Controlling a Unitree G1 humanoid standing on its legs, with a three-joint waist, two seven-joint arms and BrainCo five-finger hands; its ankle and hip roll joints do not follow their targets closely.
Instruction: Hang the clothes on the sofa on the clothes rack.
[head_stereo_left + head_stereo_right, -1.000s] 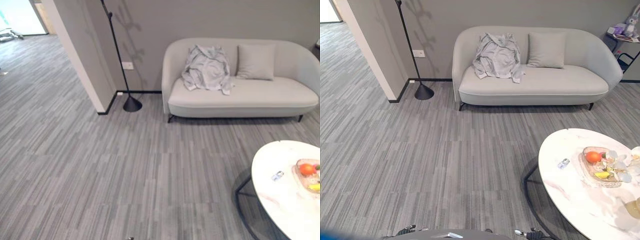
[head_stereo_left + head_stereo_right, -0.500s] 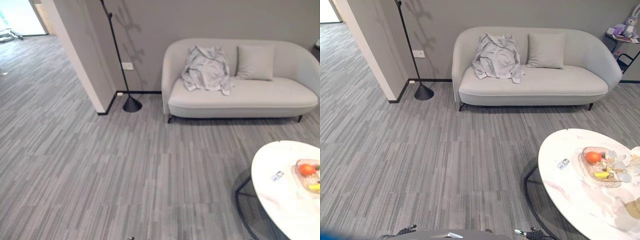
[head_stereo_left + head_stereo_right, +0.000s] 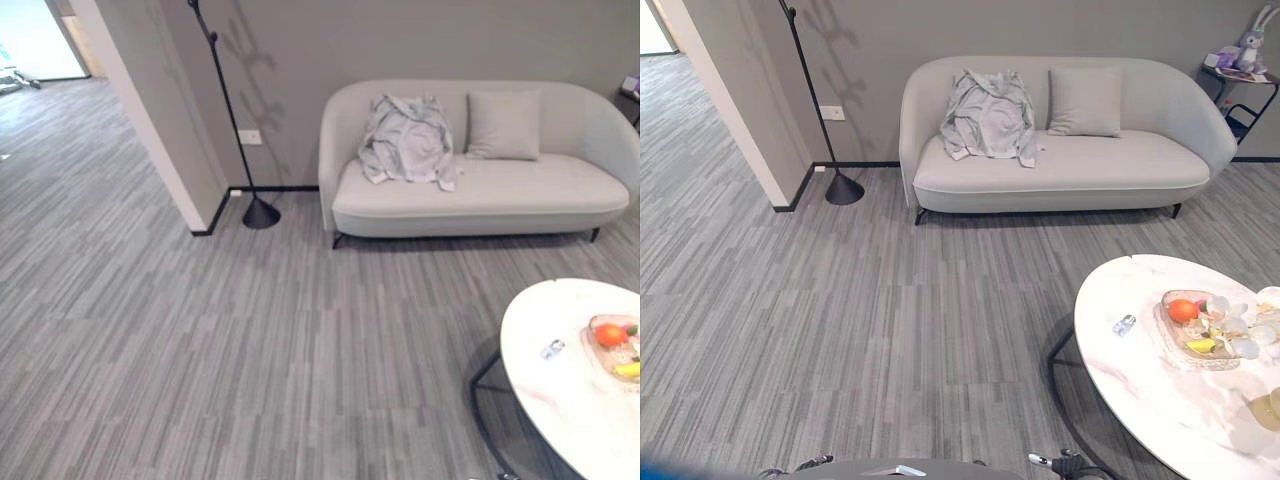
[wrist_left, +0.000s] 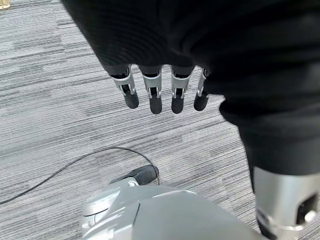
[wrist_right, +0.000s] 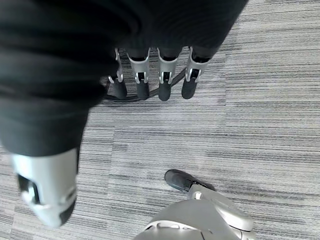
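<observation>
A crumpled light-grey garment (image 3: 407, 140) lies draped over the back and seat of a pale grey sofa (image 3: 520, 195), toward its left end. A thin black clothes rack (image 3: 229, 115) with a cone base stands against the wall left of the sofa. My left hand (image 4: 160, 90) hangs over the grey carpet with relaxed fingers and holds nothing. My right hand (image 5: 150, 80) hangs the same way over the carpet, empty. Both hands are far from the sofa.
A grey cushion (image 3: 503, 124) leans on the sofa back beside the garment. A round white marble table (image 3: 1160, 370) with a fruit dish (image 3: 1200, 325) stands at the near right. A wall corner (image 3: 170, 150) juts out left of the rack. A small shelf with a plush toy (image 3: 1248, 50) stands far right.
The whole picture has shifted slightly, with the sofa and rack a little lower and further left; the camera has moved. The garment lies as before.
</observation>
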